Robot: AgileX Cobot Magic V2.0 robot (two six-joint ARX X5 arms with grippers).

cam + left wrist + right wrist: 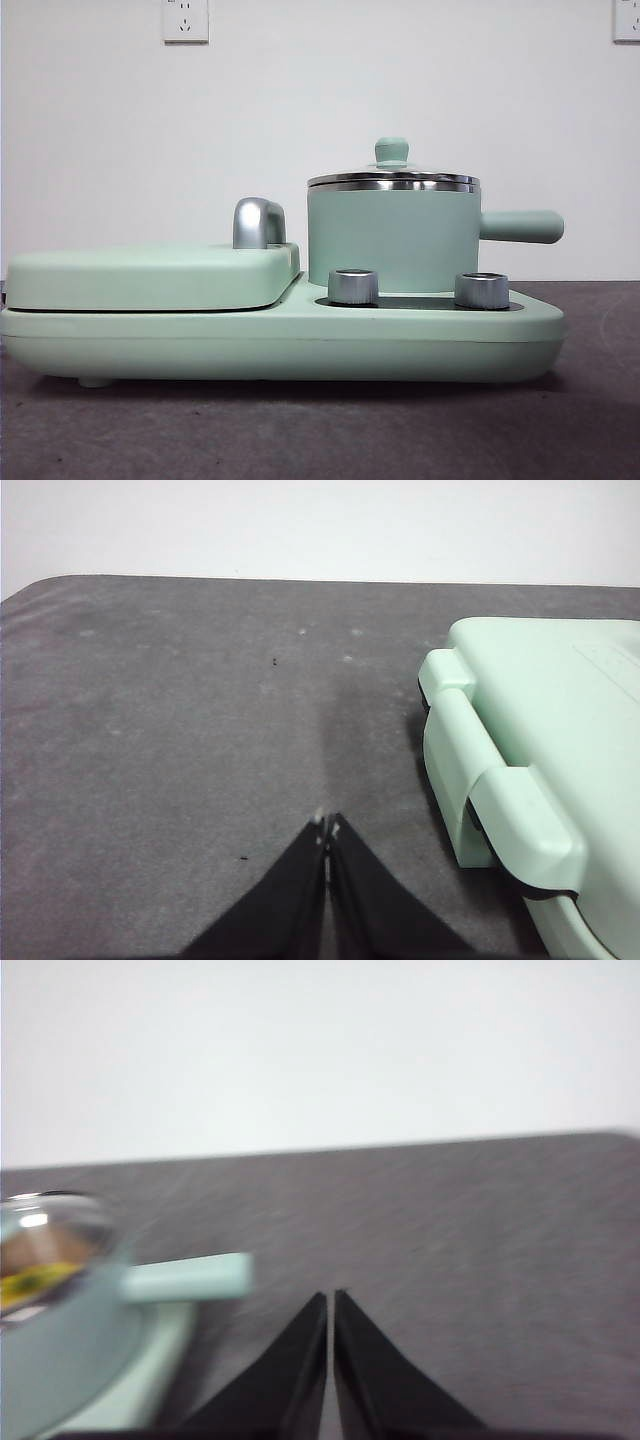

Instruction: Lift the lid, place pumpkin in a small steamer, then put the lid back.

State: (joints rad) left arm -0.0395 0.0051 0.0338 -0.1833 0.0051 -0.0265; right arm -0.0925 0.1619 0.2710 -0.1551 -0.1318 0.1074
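While the lid (392,178) sits on the small steamer (393,240), both grippers' fingers, closed and empty, apparently hover well apart from it.

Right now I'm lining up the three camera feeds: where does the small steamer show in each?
Front view: the small steamer stands right of centre on the appliance base, lid on, side handle pointing right.
Left wrist view: not in it; only the base's other end shows.
Right wrist view: blurred at the left edge, glass lid and handle visible.
Shared landmark: the mint-green handle.
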